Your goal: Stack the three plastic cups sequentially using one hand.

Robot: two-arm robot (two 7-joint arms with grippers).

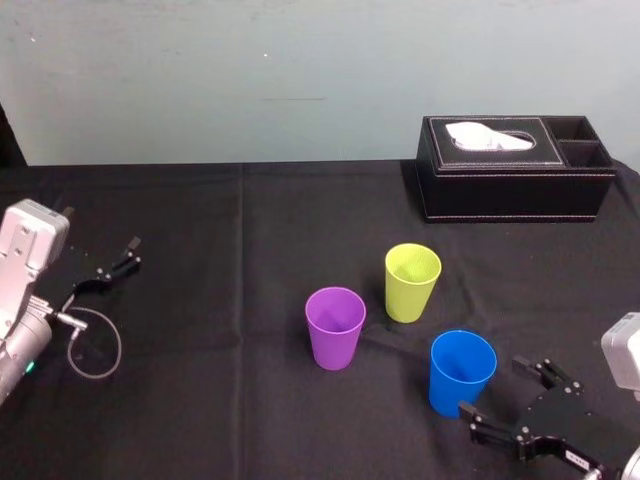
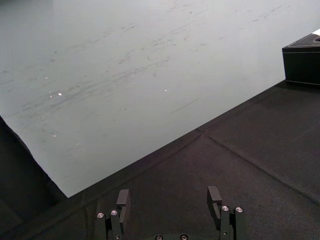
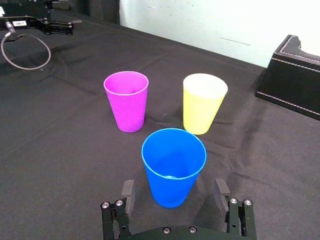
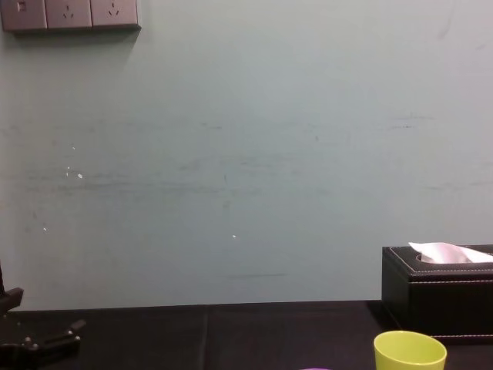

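Three plastic cups stand upright and apart on the black cloth. The purple cup point(image 1: 335, 328) is on the left, the lime cup point(image 1: 412, 282) behind it to the right, and the blue cup point(image 1: 462, 372) nearest me. My right gripper point(image 1: 505, 395) sits low, just right of and in front of the blue cup. In the right wrist view the blue cup point(image 3: 173, 167) stands between the open fingers of my right gripper point(image 3: 175, 192), with a gap on each side. Beyond it are the purple cup point(image 3: 126, 100) and the lime cup point(image 3: 204, 102). My left gripper point(image 1: 115, 268) rests far left, open and empty.
A black tissue box point(image 1: 515, 168) with a side compartment stands at the back right, near the wall. A grey cable loop point(image 1: 95, 345) lies by the left arm. In the chest view the lime cup's rim point(image 4: 410, 351) shows below the tissue box point(image 4: 439, 289).
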